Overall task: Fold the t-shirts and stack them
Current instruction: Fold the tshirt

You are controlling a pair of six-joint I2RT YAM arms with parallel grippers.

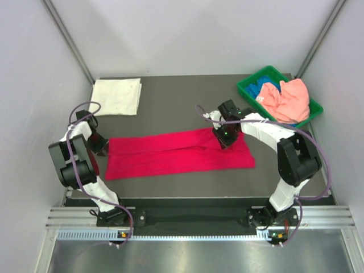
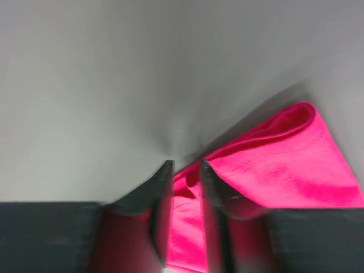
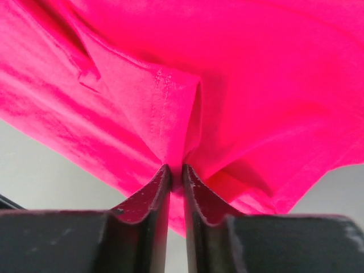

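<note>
Watching the crimson-red t-shirt (image 1: 176,154) lie in a long band across the middle of the table (image 1: 182,102). My left gripper (image 2: 186,165) sits at the shirt's left end, jaws a narrow gap apart with loose cloth in between. My right gripper (image 3: 176,169) pinches a peak of the same shirt near its right end, jaws almost together. The white t-shirt (image 1: 116,95), folded square, lies at the far left corner. The salmon-pink t-shirt (image 1: 290,99) and blue t-shirt (image 1: 264,86) are heaped in the green bin (image 1: 247,91) at the far right corner.

White-and-black jointed arms (image 1: 77,162) (image 1: 293,159), looping grey-purple cables (image 1: 70,139), dark tapered claw fingers (image 3: 145,210)
</note>
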